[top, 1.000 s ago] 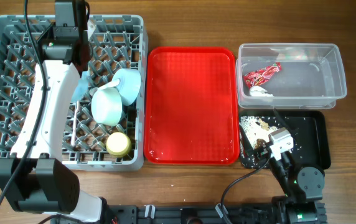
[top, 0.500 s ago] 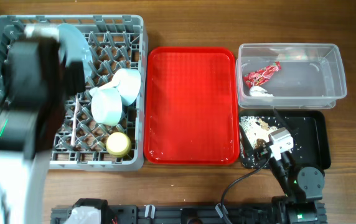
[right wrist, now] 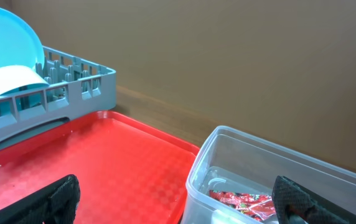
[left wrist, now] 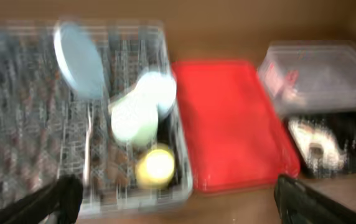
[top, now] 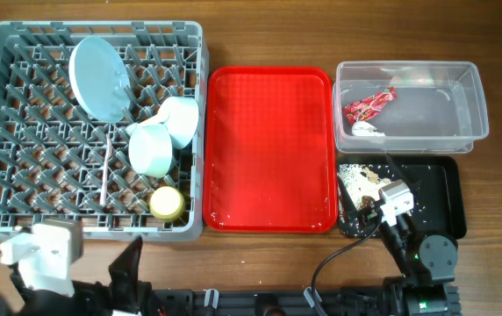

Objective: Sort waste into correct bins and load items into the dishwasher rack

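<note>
The grey dishwasher rack (top: 23, 132) holds the pale blue plate (top: 100, 79) on edge, the pale blue bowl (top: 182, 118), the mint green bowl (top: 150, 151), the yellow cup (top: 167, 203) and a white utensil (top: 106, 171). In the clear tub (top: 435, 70) lie the red wrapper (top: 369, 105) and the white paper scrap (top: 367, 128). Food bits (top: 356, 175) are scattered in the black tray (top: 444, 197). My left gripper (left wrist: 178, 208) is open and empty, near the table's front left edge, apart from the rack. My right gripper (right wrist: 178, 205) is open and empty, well above the black tray's left end.
The red serving tray (top: 271, 149) lies bare between the rack and the bins. The left wrist view is motion-blurred. My right arm's base (top: 433, 256) sits at the front edge below the black tray.
My left arm has let go of the plate and pulled back from over the rack to the front left edge; its jaws have opened. The plate now stands uncovered. The right arm has not moved.
</note>
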Robot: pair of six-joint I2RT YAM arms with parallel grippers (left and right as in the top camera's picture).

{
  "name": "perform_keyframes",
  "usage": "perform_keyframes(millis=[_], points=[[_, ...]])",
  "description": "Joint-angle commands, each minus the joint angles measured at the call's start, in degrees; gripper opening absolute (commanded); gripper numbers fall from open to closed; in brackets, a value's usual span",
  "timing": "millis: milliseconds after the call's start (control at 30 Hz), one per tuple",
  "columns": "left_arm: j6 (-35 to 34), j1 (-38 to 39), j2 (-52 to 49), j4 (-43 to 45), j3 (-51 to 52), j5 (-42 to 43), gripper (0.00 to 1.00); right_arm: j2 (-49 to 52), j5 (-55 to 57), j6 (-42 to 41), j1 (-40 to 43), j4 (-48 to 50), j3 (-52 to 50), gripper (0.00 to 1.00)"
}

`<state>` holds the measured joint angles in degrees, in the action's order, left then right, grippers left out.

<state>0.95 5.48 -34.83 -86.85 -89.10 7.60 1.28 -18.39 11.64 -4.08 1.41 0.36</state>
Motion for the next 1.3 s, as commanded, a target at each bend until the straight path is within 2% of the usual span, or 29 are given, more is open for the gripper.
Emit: perform_keyframes(millis=[0,167,233,333,467,600,733,867,1000,1267], points=[[3.3,0.3,0.8,10.7,3.6,2.1,1.0,-0.3,-0.9,0.4,0.2,0.3,-0.1,1.0],[5.5,0.3,7.2,33.2,22.3,4.0,1.0,-0.3,-0.9,0.4,0.2,0.3,-0.1,1.0],[5.5,0.3,12.2,42.8,35.1,7.1,1.0,-0.3,-0.9,0.4,0.2,0.3,-0.1,1.0],[5.4,0.3,18.9,52.2,49.8,11.8,1.0,-0.3,-0.9,0.4,0.2,0.3,-0.1,1.0],[3.4,0.3,26.1,62.0,63.9,14.9,1.0,-0.3,-0.9,0.4,0.2,0.3,-0.1,1.0],[2.8,0.3,30.4,68.9,71.3,14.9,1.0,-0.3,-0.9,0.4,0.2,0.3,-0.1,1.0],[2.9,0.4,34.6,70.1,75.8,14.8,1.0,-0.3,-0.9,0.4,0.2,0.3,-0.1,1.0],[2.9,2.4,34.7,76.4,81.2,11.2,1.0,-0.3,-0.9,0.4,0.2,0.3,-0.1,1.0],[2.9,3.0,34.7,84.2,88.8,11.0,1.0,-0.3,-0.9,0.4,0.2,0.3,-0.1,1.0],[2.9,3.0,34.6,84.3,88.8,11.0,1.0,-0.3,-0.9,0.4,0.2,0.3,-0.1,1.0]])
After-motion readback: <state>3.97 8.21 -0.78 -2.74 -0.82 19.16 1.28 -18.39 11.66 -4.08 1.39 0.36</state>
